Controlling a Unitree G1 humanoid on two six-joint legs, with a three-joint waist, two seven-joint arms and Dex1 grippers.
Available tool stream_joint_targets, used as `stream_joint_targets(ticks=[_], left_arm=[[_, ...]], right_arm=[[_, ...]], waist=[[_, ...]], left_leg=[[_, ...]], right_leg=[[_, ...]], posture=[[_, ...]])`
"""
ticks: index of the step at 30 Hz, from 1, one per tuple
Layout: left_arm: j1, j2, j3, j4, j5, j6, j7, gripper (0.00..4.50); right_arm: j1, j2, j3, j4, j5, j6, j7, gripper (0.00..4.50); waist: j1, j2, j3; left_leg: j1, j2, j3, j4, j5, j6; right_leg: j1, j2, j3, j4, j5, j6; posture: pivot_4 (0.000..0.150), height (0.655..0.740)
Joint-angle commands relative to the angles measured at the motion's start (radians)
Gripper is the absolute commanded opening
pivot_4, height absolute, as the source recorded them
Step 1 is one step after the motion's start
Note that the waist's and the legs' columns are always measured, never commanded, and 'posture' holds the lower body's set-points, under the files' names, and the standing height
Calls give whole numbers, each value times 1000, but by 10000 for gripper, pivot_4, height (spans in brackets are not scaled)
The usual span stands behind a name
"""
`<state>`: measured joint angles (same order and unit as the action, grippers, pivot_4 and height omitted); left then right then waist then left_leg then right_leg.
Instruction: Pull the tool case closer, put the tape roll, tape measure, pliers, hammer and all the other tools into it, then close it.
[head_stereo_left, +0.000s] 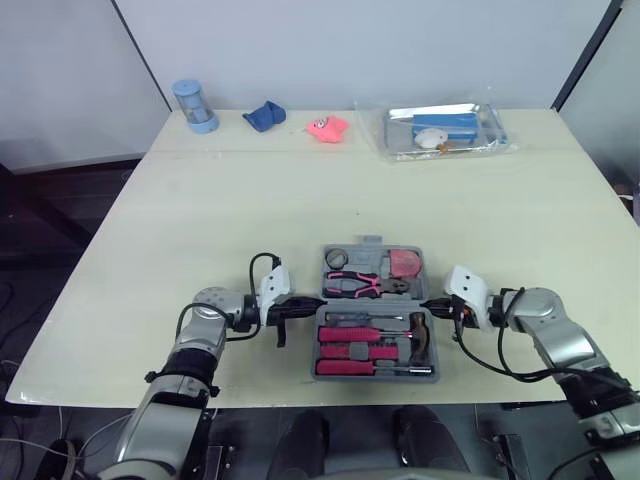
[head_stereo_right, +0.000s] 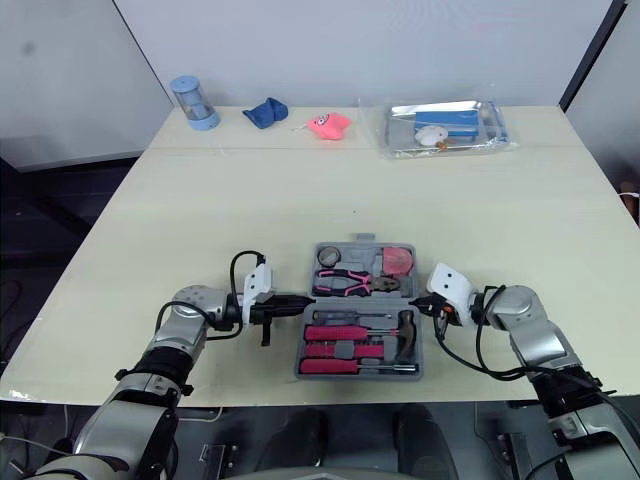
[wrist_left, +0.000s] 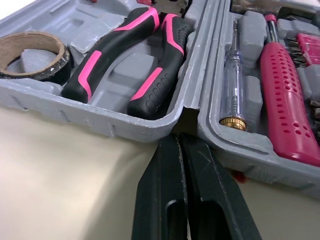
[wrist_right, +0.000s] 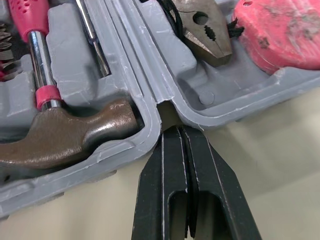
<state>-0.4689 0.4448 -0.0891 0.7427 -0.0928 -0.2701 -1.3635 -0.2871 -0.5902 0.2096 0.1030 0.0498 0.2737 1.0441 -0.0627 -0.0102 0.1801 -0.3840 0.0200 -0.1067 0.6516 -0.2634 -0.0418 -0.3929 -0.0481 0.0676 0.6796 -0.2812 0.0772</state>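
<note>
Now the grey tool case (head_stereo_left: 371, 243) lies open, full, left tool (wrist_left: 178, 141) and right tool (wrist_right: 180, 131) pinched empty at its hinge.

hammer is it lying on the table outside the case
No, the hammer sits in its moulded slot inside the open tool case.

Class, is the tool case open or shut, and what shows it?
Open. Both halves of the case lie flat on the table, with the pliers and hammer showing in their slots.
</note>
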Motion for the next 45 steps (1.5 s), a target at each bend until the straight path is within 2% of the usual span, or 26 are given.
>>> stream_joint_targets(ticks=[1,7,33,39,45], left_arm=[[39,-22,-62,-68,-5,33,-52,1013],[80,-8,-75,-143,-12,72,-64,1013],[106,8,-79,-167,-14,88,-51,1013],[94,16,-34,-150,-40,67,-16,1013],[75,63,28,-172,-77,29,3,1013]], right_arm=[[25,0,15,-81,39,13,31,0],[47,-3,17,-114,41,38,21,0],[53,-3,39,-123,46,62,41,0],[53,-13,-4,-118,56,56,23,0],[62,-42,-100,-147,142,171,15,0]], waist=[[0,0,0],[1,0,0],[2,0,0],[2,0,0],[4,0,0]], left_leg=[[0,0,0,0,0,0],[0,0,0,0,0,0],[0,0,0,0,0,0],[0,0,0,0,0,0],[-1,0,0,0,0,0]], right_leg=[[0,0,0,0,0,0],[0,0,0,0,0,0],[0,0,0,0,0,0],[0,0,0,0,0,0],[0,0,0,0,0,0]], posture=[[1500,7400],[1500,7400],[1500,7400],[1500,7400],[1500,7400]])
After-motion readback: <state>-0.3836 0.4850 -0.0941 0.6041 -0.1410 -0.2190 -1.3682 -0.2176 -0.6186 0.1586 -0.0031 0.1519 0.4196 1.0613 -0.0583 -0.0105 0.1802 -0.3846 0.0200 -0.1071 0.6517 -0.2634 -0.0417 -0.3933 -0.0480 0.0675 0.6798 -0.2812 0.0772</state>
